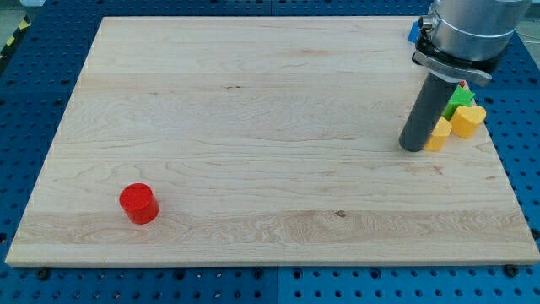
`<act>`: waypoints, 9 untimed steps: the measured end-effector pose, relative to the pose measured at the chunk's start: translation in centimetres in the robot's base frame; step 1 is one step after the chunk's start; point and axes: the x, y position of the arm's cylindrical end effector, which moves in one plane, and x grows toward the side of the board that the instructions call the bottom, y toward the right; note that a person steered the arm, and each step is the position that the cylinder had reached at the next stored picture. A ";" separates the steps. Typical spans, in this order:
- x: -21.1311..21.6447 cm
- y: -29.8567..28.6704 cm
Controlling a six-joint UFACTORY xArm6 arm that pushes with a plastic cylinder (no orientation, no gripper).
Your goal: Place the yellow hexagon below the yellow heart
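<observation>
A pale wooden board [253,127] lies on a blue perforated table [34,101], filling most of the camera view. The arm [466,29], a grey metal cylinder with a black collar, enters at the view's top right and ends in a straight dark rod. The rod slants down toward the view's left, and my tip [413,146] rests on the board near its right edge. There is no gripper on this arm, so nothing opens, closes or holds; the rod only meets things by its side and end.

The yellow hexagon block [438,134] sits just to the view's right of my tip, touching or nearly touching the rod; its left side is hidden behind the rod, so its shape can only partly be made out. The yellow heart block [467,121] lies just beside the hexagon, to its right and slightly toward the view's top, the two yellow pieces touching or almost so. A green block [460,98] stands directly behind the heart, toward the view's top, partly covered by the arm; its shape cannot be told. A small blue piece [414,32] shows at the arm's left edge near the board's top corner, mostly hidden.

Well apart from this cluster, a red cylinder block [138,203] stands upright alone near the board's bottom left.
</observation>
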 end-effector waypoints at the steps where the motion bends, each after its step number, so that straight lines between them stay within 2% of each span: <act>1: -2.2 -1.3; 4: -2.8 1.7; 9: -0.9 2.2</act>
